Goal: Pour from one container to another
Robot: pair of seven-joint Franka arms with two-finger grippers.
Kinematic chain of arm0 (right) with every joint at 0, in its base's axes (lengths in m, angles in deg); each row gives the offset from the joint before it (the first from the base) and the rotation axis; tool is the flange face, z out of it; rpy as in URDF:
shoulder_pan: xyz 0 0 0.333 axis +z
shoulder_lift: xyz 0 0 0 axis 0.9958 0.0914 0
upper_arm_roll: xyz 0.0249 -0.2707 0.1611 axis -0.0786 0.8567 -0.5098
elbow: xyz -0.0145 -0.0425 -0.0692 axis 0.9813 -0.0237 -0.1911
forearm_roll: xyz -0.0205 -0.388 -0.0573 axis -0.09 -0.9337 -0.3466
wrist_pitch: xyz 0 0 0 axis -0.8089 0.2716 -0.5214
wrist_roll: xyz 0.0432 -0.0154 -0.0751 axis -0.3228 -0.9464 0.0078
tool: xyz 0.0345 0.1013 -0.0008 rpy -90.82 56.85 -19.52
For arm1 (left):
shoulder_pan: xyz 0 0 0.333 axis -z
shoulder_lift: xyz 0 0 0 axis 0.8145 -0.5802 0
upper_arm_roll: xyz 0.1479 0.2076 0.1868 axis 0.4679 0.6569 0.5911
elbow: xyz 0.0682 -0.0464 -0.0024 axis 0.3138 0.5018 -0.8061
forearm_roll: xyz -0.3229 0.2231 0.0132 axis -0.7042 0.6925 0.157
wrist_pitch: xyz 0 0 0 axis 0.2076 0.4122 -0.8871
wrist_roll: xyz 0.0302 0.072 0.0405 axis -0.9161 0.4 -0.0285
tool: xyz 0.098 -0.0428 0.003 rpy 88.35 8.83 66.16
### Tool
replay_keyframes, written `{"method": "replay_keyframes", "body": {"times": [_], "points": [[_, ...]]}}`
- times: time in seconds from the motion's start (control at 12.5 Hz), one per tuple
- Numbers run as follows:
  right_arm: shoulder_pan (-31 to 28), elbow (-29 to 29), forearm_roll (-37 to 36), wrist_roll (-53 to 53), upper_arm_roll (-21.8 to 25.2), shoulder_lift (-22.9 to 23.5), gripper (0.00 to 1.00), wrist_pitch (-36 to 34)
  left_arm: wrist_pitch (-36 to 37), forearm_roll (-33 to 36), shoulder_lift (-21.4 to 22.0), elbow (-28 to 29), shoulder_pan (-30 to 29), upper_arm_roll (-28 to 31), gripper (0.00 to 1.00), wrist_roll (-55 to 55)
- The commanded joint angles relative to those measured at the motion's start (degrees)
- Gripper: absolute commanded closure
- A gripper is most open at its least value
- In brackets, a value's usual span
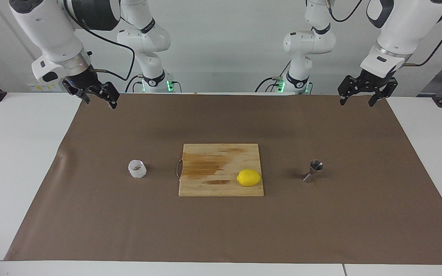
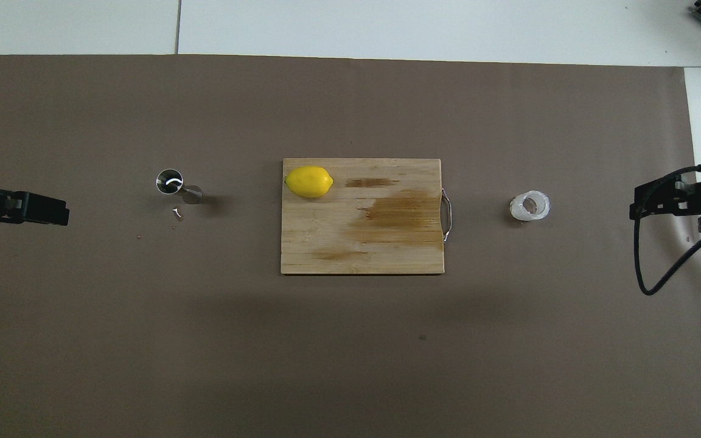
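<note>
The knobbly clear glass cup (image 1: 137, 169) stands upright on the brown mat beside the cutting board, toward the right arm's end of the table; it also shows in the overhead view (image 2: 530, 207). The steel hourglass jigger (image 1: 313, 170) stands upright beside the board toward the left arm's end, and shows in the overhead view (image 2: 177, 185) too. My right gripper (image 1: 101, 102) hangs open and empty over the middle of one end of the mat, well apart from the cup. My left gripper (image 1: 357, 102) hangs open and empty over the middle of the mat's other end, well apart from the jigger.
A wooden cutting board (image 1: 205, 153) with a metal handle lies mid-table between cup and jigger. A yellow lemon (image 1: 249, 177) lies on its corner toward the jigger. The brown mat (image 1: 221, 230) covers most of the white table.
</note>
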Motion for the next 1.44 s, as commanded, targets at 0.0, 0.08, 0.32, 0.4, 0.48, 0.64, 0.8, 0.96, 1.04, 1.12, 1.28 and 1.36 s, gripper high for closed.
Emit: {"method": "replay_keyframes", "body": {"times": [0.0,0.08,0.32,0.4,0.48,0.64,0.8,0.96,1.04,1.12,1.28,1.36], "points": [[-0.52,0.29,1.07,0.88,-0.22,-0.16,0.0,0.37,0.92,-1.63,-0.07,1.03,-0.16,0.82,0.0,0.61],[-0.52,0.29,1.07,0.88,-0.22,-0.25,0.0,0.37,2.59,-3.12,-1.3,-0.71,-0.43,0.92,0.0,1.05],[-0.52,0.29,1.07,0.97,-0.22,-0.25,0.0,0.37,7.6,-7.77,-6.75,-4.32,-4.28,0.83,0.0,5.0],[-0.52,0.29,1.07,0.88,-0.22,-0.16,0.0,0.37,9.09,-9.62,-8.51,-5.12,-5.95,0.74,0.0,5.62],[-0.52,0.29,1.07,0.88,-0.22,-0.16,0.0,0.37,9.98,-11.46,-10.18,-5.47,-7.36,0.74,0.0,6.14],[-0.52,0.29,1.07,0.88,-0.22,-0.25,0.0,0.37,10.86,-15.85,-13.08,-5.22,-10.43,0.65,0.0,7.28],[-0.52,0.29,1.07,0.88,-0.22,-0.16,0.0,0.46,11.92,-19.55,-14.41,-4.25,-11.85,0.65,0.0,10.7],[-0.52,0.29,1.07,0.88,-0.22,-0.16,0.0,0.37,12.1,-24.11,-14.76,-2.15,-13.43,0.65,0.0,16.93],[-0.52,0.29,1.07,0.88,-0.22,-0.16,0.0,0.46,12.36,-26.05,-14.85,-1.27,-14.22,0.83,0.0,19.92],[-0.52,0.29,1.07,0.88,-0.22,-0.25,0.0,0.37,13.32,-27.98,-15.37,-0.74,-14.75,0.92,0.0,21.86],[-0.52,0.29,1.07,0.88,-0.22,-0.16,0.0,0.37,14.29,-30.28,-17.65,-0.73,-16.16,0.92,0.0,26.34],[-0.52,0.29,1.07,0.88,-0.22,-0.25,0.0,0.37,16.38,-31.94,-18.97,-0.82,-16.68,1.0,0.0,30.8]]}}
